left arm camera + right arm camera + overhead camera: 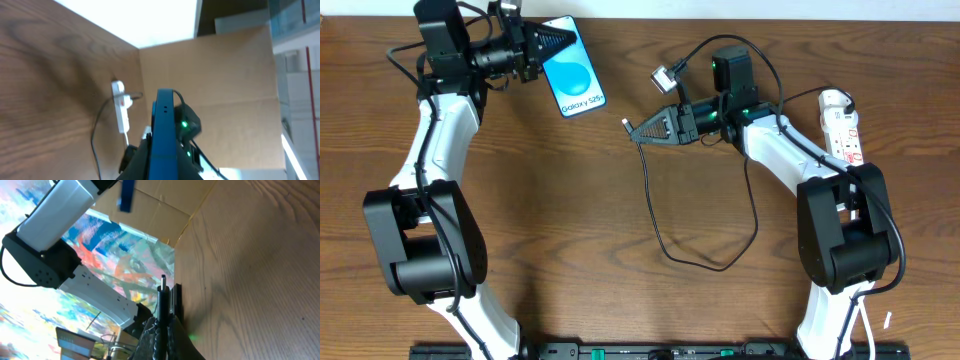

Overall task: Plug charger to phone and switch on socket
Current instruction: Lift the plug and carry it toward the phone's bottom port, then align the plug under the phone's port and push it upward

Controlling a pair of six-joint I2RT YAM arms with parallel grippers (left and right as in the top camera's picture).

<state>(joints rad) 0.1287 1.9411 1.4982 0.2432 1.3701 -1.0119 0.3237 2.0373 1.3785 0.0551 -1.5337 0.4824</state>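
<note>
Clamping the phone [575, 72] in the left gripper [546, 45], jaws closed on it, at the table's [570, 230] far edge. Pinching the charger [655, 215] tip in the right gripper [638, 130], jaws near-shut, between phone and socket [842, 125].

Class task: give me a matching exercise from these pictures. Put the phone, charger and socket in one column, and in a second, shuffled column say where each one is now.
Column one:
1. phone
2. charger
3. socket

Column two:
A. lying on the table, held by nothing
B. plug end gripped in the right gripper
C. gripped in the left gripper

Pairs: 1-C, 2-B, 3-A
</note>
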